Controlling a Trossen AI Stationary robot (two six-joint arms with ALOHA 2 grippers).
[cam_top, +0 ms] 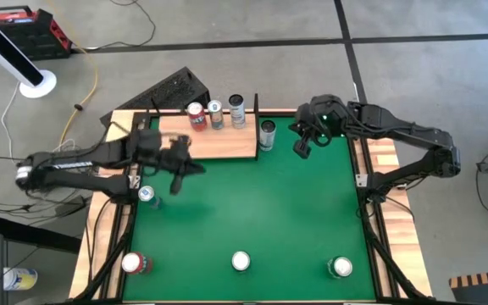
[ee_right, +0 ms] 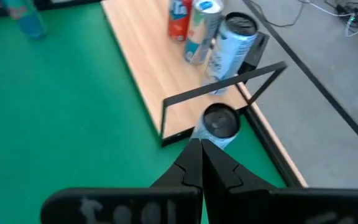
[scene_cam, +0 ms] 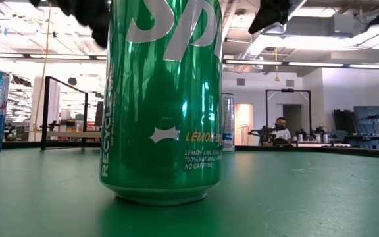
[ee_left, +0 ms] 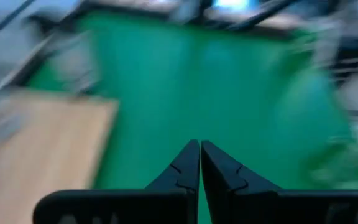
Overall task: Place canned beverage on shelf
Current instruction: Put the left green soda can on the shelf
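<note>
The high camera is looking straight down on the whole table (cam_top: 252, 212). The low one is sitting at tabletop level, right behind a green can (scene_cam: 160, 99). Both wrist cameras are sharing the shelf (ee_right: 148, 68) with the high view.

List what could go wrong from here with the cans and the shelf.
1. The right end effector, shut and empty, sits close to the dark-topped can standing on the green beside the shelf; a careless move could knock it over.
2. Three cans crowd the shelf's back edge, so placing another there risks toppling them.
3. The left end effector, also shut, hangs near the shelf's front edge with the blue can close by; a sweep might hit either.
</note>
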